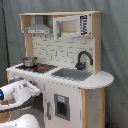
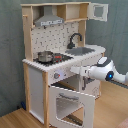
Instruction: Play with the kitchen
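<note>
No text is readable; the kitchen (image 1: pixel 60 75) possibly bears dark markings on its upper panel.

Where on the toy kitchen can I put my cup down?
On the kitchen, the rounded countertop end past the sink and faucet is bare. The stovetop has room beside the small pot. In front it is crowded: the oven door hangs open and the gripper is just above it.
</note>
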Robot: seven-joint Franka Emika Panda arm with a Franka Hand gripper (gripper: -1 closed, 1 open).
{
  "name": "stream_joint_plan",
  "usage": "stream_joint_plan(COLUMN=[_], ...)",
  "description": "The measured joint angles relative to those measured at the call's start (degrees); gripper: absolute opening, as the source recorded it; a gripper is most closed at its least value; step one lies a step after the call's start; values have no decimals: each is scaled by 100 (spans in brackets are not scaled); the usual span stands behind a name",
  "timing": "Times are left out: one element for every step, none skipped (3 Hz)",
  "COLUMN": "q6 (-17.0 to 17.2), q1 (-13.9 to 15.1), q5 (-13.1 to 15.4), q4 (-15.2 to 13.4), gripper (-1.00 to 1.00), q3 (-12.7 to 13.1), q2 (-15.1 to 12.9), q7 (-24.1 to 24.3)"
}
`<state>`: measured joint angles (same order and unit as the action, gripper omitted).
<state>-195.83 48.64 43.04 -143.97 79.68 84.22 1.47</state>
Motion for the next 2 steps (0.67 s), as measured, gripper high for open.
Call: stream_joint_plan(q6=[0,-6], q1=[1,0], q5=[-1,-1], q4=[-2,-7], gripper=[-100,-100], q3=[0,0], q2=[0,0], q7=[663,1360])
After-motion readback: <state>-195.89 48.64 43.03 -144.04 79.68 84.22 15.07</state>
